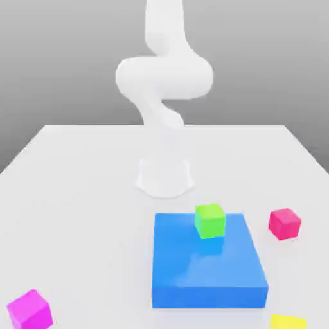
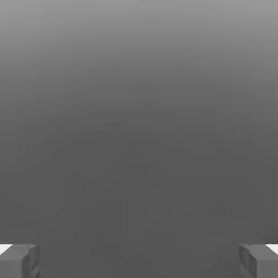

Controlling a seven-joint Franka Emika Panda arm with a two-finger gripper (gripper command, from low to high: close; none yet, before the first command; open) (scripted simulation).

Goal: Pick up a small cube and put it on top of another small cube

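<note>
White desk [image 1: 77,193] under a grey backdrop, with the white arm [image 1: 164,77] rising from its round base [image 1: 164,177] at the far middle and curling upward out of the exterior view. Flat blue block [image 1: 209,270] lying on the desk nearer than the base, a little toward the exterior view's right. Green cube [image 1: 210,220] sitting on the block's top face, touching it, close to the far edge and about midway across. Crimson cube [image 1: 284,223] resting on the desk just beside the block on the exterior view's right, level with the block's far end, apart from the block and from the green cube. Magenta cube [image 1: 29,310] standing on the desk at the near corner on the exterior view's left, well apart from everything else. Yellow cube [image 1: 288,322] at the near edge on the exterior view's right, just nearer than the block's near corner, cut off by the frame. In the hand view, end effector [image 2: 139,260] spread wide, its two grey fingertips [image 2: 19,260] far apart at opposite sides, nothing between them, plain grey backdrop beyond. No cube stacked on the crimson one, and the crimson one on bare desk.
</note>
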